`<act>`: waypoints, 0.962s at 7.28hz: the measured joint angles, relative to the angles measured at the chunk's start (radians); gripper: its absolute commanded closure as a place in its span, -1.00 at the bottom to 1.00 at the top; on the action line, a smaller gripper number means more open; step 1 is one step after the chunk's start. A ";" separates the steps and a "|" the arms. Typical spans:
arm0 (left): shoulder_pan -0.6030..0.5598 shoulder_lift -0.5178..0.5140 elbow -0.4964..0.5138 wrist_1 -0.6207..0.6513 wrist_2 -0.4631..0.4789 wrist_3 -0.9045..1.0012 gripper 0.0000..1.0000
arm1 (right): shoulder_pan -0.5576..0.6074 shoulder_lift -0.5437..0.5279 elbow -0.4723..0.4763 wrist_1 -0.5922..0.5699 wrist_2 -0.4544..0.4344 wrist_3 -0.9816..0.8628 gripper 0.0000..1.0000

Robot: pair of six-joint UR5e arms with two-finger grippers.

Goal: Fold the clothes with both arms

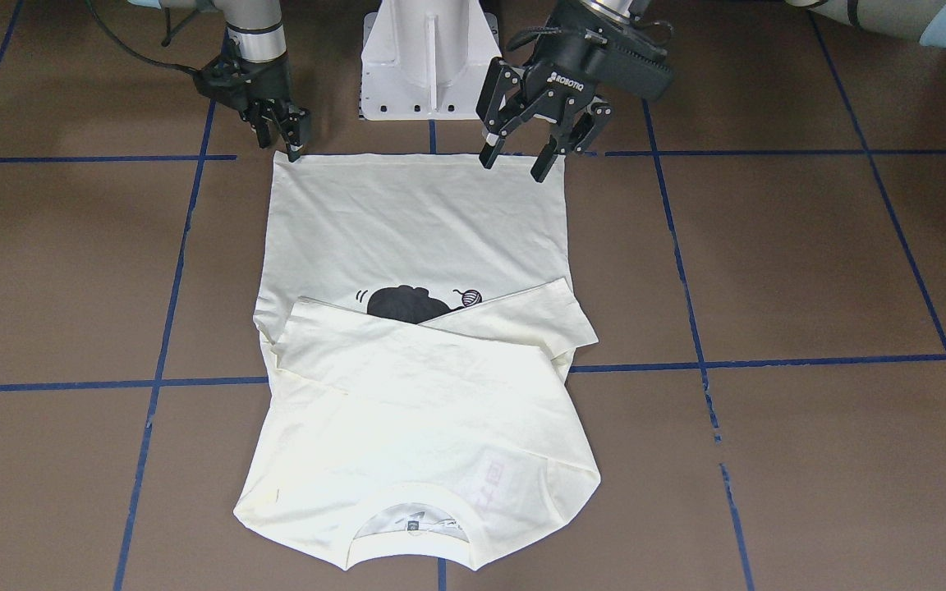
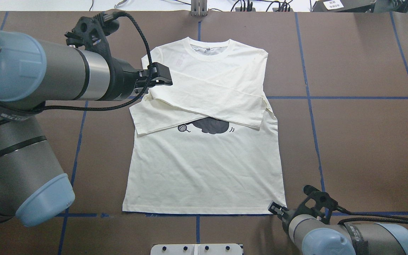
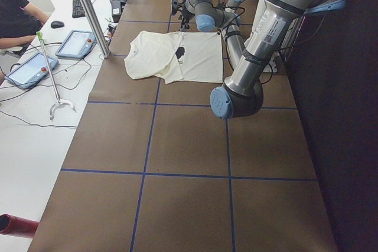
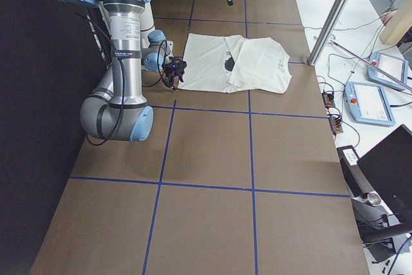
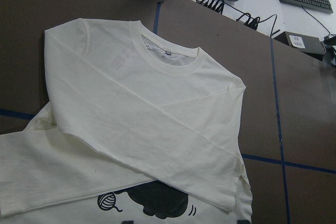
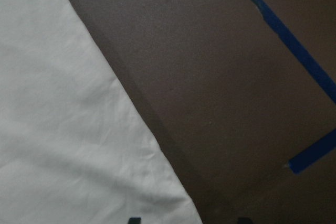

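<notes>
The cream-white T-shirt (image 1: 415,230) lies flat and print side up, collar away from the robot, hem toward it. Both sleeves are folded across the chest and hide the lettering. Part of the black cat print (image 2: 213,125) and the yarn ball (image 2: 182,128) show below the sleeves. My left gripper (image 1: 516,162) is open and empty, raised above the shirt on its left side (image 2: 161,76). My right gripper (image 1: 288,135) is open, low at the hem's right corner (image 2: 275,207). In the right wrist view that corner (image 6: 63,129) lies between the two fingertips.
The white pedestal (image 1: 428,57) stands just behind the hem. Blue tape lines (image 2: 310,97) cross the brown table. Past the far edge are a metal post (image 3: 88,10), tablets (image 3: 77,42) and a seated person (image 3: 18,19).
</notes>
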 measured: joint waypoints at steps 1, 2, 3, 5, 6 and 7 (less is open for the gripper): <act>-0.001 0.011 -0.012 0.000 0.001 0.001 -0.43 | -0.003 0.000 -0.001 0.000 0.000 0.000 -0.06; -0.003 0.018 -0.021 0.000 0.001 0.002 -0.43 | -0.009 -0.001 -0.002 0.000 -0.001 0.001 0.06; -0.005 0.021 -0.025 0.000 0.002 0.004 -0.43 | -0.015 -0.001 -0.002 0.000 -0.002 0.001 0.47; -0.008 0.026 -0.029 0.000 0.005 0.005 -0.43 | -0.018 -0.001 -0.001 0.000 -0.009 0.001 1.00; -0.009 0.032 -0.034 0.000 0.013 0.005 -0.43 | -0.019 -0.001 0.000 0.000 -0.011 0.001 1.00; -0.009 0.039 -0.039 0.000 0.023 0.005 -0.43 | -0.019 -0.003 0.000 -0.001 -0.017 0.001 1.00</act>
